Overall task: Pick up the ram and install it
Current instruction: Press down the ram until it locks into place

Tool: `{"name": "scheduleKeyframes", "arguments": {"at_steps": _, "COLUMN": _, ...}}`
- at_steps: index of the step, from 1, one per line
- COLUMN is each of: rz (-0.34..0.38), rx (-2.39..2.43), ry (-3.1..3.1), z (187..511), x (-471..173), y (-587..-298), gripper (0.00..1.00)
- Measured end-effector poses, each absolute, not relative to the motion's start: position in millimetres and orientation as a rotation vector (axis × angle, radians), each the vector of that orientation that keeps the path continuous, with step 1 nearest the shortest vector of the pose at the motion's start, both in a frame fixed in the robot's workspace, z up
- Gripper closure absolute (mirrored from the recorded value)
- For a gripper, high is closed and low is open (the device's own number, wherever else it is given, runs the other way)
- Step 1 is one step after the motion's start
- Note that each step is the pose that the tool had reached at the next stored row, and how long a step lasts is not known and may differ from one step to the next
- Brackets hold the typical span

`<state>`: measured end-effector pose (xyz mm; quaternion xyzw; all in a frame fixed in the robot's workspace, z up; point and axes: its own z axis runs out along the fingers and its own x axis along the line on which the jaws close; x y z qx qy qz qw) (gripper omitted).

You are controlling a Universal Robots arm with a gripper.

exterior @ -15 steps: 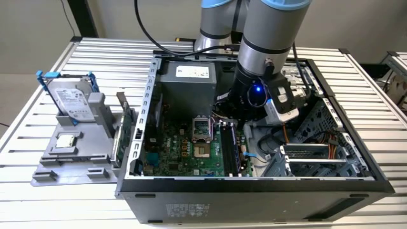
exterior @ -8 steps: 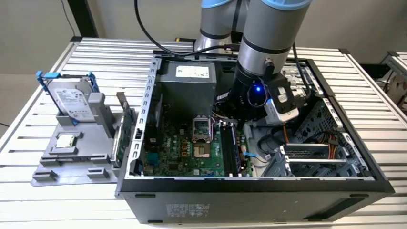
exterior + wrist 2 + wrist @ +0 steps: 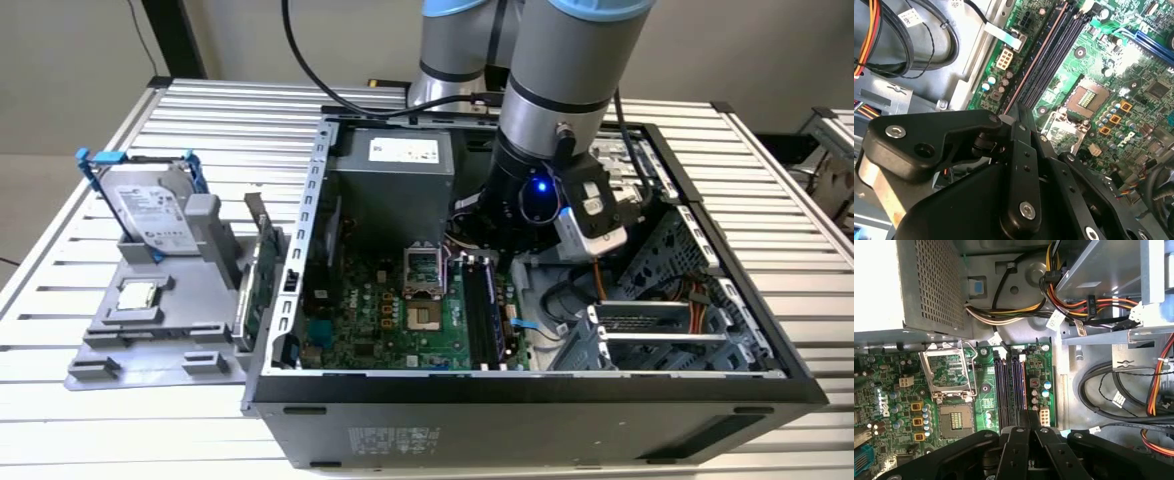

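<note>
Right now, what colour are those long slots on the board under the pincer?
Black, on a green motherboard. The slots show best in the first wrist view.

I see matt black plastic gripper (image 3: 1021,117) links with shiny metal screws, glossy green motherboard (image 3: 899,395), dull grey sheet-metal case (image 3: 534,385), ribbed pale metal worktop (image 3: 107,420), perforated grey metal power supply (image 3: 934,285).

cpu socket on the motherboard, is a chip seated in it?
No. In the first wrist view the CPU socket shows bare contacts, and its metal retention frame is flipped open.
</note>
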<state>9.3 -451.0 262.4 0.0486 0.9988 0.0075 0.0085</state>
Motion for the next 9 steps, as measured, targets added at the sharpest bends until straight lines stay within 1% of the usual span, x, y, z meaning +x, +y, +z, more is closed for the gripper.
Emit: {"name": "scheduleKeyframes", "arguments": {"at_steps": 9, "rz": 0.028, "rx": 0.152, "ry": 3.121, "z": 262.4, "x": 9.4, "y": -451.0, "gripper": 1.00}}
